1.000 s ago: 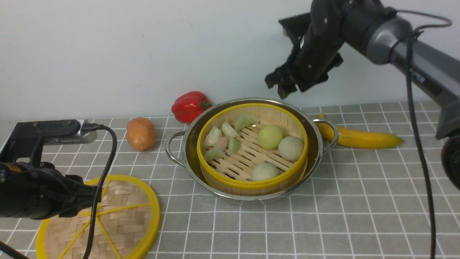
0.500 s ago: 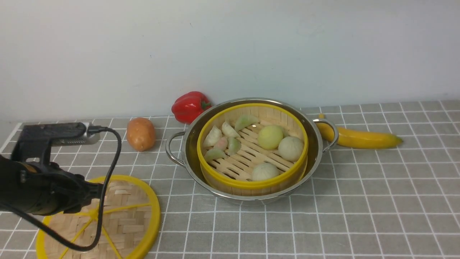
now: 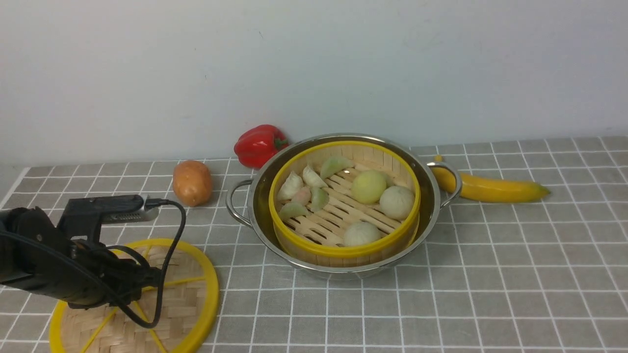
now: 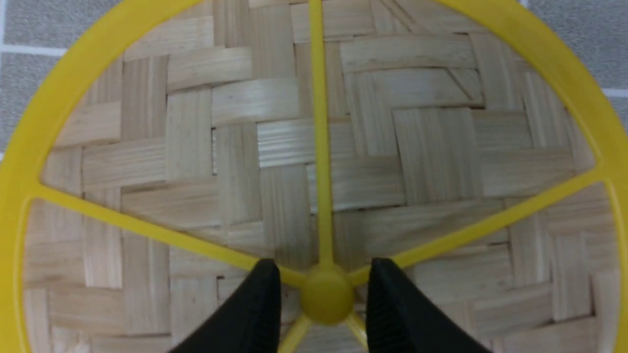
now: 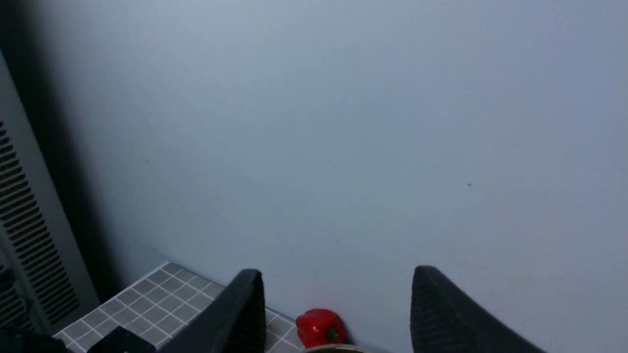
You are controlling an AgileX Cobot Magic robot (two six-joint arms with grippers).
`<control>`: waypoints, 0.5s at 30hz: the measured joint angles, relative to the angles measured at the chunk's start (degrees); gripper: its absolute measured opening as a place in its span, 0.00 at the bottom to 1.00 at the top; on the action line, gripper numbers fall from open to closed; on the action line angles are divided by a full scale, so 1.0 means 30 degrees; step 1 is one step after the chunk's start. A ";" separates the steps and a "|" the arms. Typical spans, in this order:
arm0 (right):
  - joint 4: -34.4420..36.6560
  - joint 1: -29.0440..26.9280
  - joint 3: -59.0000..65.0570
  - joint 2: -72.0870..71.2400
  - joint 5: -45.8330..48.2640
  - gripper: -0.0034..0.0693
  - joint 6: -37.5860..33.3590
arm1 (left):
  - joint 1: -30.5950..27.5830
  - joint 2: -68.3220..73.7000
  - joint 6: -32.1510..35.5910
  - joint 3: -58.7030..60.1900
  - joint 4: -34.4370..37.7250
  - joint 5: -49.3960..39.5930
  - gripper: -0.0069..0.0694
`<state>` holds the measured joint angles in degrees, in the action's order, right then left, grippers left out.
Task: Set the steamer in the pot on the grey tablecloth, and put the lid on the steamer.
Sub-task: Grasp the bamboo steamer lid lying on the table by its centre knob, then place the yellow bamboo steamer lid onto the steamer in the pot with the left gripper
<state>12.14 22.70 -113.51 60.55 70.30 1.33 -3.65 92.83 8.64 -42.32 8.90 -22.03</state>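
Observation:
The steamer [image 3: 343,252], with several dumplings and buns on its slatted floor, sits inside the pot [image 3: 431,198] on the grey tablecloth [image 3: 490,274]. The lid [image 3: 189,294] lies flat on the cloth at the front left. My left gripper [image 3: 132,294] is low over the lid's centre. In the left wrist view the left gripper [image 4: 324,261] is open, with its fingers on either side of the lid's [image 4: 441,147] yellow centre knob [image 4: 326,296] and small gaps showing. My right gripper [image 5: 337,270] is open and empty, raised and facing the wall, and is out of the front view.
A red pepper [image 3: 259,143] and a potato [image 3: 192,182] lie behind and left of the pot. A banana [image 3: 490,189] lies to its right. The pepper also shows in the right wrist view [image 5: 319,327]. The wall stands close behind.
My right arm has lifted away from above the pot and left the front view. My left arm has moved right and down onto the lid's centre.

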 joint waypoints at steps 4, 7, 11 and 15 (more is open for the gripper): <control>-0.0668 0.0000 0.2373 -0.2304 0.0058 0.61 -0.0021 | 0.0000 0.0223 -0.0027 -0.0139 0.0018 0.0053 0.28; -0.1484 0.0000 0.3884 -0.3672 0.0076 0.61 0.0038 | 0.0000 0.0263 -0.0049 -0.0455 -0.0064 -0.0092 0.24; -0.2447 0.0000 0.5418 -0.4930 0.0098 0.61 0.0674 | -0.0019 0.0260 -0.0289 -0.1614 -0.0710 -0.1846 0.24; -0.3748 0.0000 0.7211 -0.6540 0.0121 0.61 0.1679 | -0.0035 -0.0403 -0.1126 -0.5223 -0.2966 -0.6268 0.24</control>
<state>0.90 22.70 -91.87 40.93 70.66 6.36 -3.75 91.62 5.26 -57.99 0.00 -40.83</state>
